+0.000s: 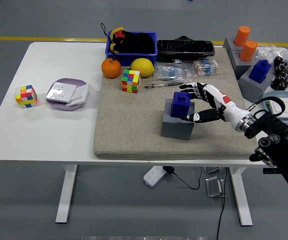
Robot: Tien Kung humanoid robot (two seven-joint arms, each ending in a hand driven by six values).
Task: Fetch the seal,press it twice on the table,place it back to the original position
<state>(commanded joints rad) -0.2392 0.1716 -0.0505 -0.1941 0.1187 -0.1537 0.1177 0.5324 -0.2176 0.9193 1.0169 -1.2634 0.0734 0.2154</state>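
Note:
The seal (pixel 180 104) is a blue block with a small knob on top. It stands on a grey block (pixel 177 125) in the middle of the beige mat (pixel 128 135). My right hand (pixel 193 102) has come in from the right and its spread fingers (pixel 194 89) are around the seal's right side, thumb in front, the others behind. The fingers have not closed on the seal. My left arm is out of view.
A second blue seal (pixel 259 70) on a grey block and two orange cylinders (pixel 245 42) stand at the back right. A colour cube (pixel 130 80), pen (pixel 163 85), orange (pixel 110 68), lemon (pixel 141 67) and blue bin (pixel 131 44) lie behind. Another cube (pixel 26 95) and a purple-white case (pixel 67 94) lie left.

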